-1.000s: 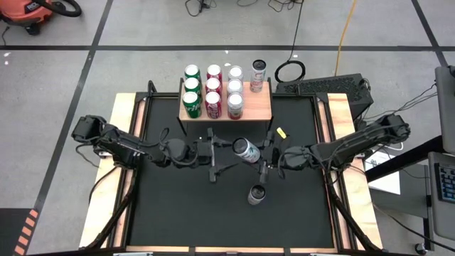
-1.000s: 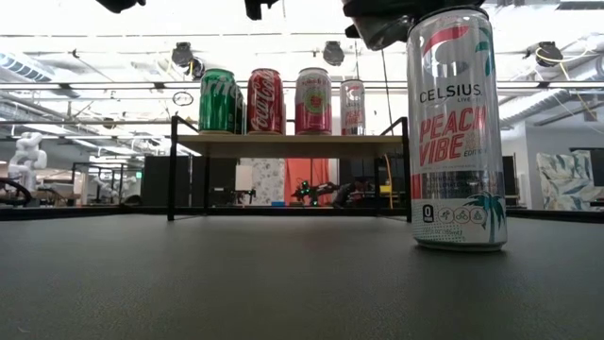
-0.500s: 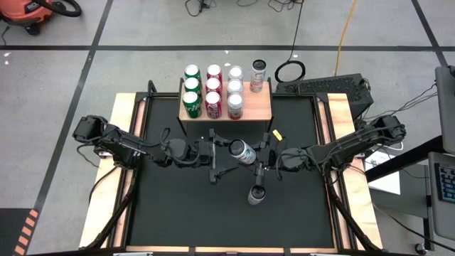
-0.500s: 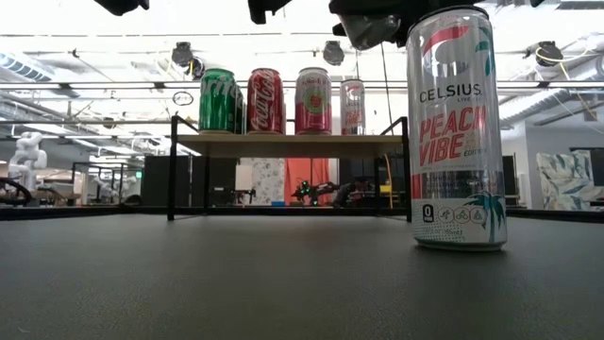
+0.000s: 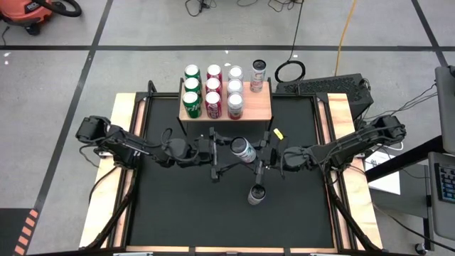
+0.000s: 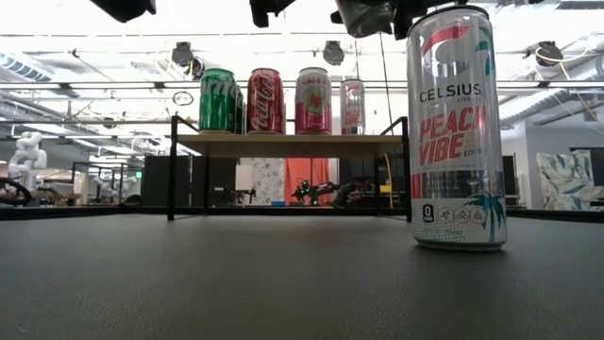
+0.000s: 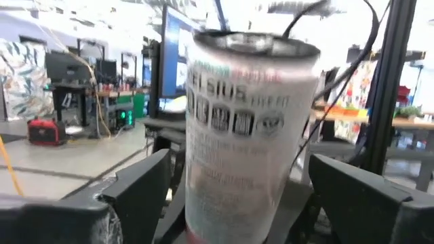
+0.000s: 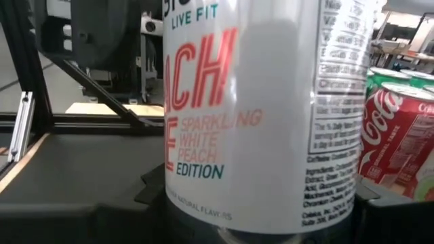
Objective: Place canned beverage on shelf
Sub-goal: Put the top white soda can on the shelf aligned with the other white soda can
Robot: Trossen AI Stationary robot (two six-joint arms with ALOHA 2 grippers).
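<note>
A white Celsius can [image 5: 243, 148] hangs above the middle of the black mat, between my two grippers. My right gripper [image 5: 252, 152] comes from the table's right and is shut on the can. My left gripper [image 5: 229, 152] comes from the table's left and is open; in the left wrist view its fingers stand on either side of the can [image 7: 247, 122] with small gaps. The shelf [image 5: 261, 107] stands at the mat's far edge on thin black legs. Its wood top carries several upright cans [image 5: 213, 89] in rows. My right gripper pinches the can's lower body [image 8: 258, 203] between its two fingers [image 8: 102, 217]. The fingers come in level from the table's right. The can is lifted clear of the mat, nearly upright with its top leaning a little toward the table's left.
A second Celsius can [image 5: 256, 193] stands upright on the mat [image 5: 178, 206], just nearer than the grippers; it fills the right of the low view [image 6: 456, 127]. Bare wood shows at the shelf's near right corner. Wooden rails [image 5: 117, 178] border the mat.
The can in my right gripper has kept about the same slight lean and has shifted slightly toward the table's left. In the low view its lower end has risen toward the picture's top. The standing can and the shelf's cans have kept still.
</note>
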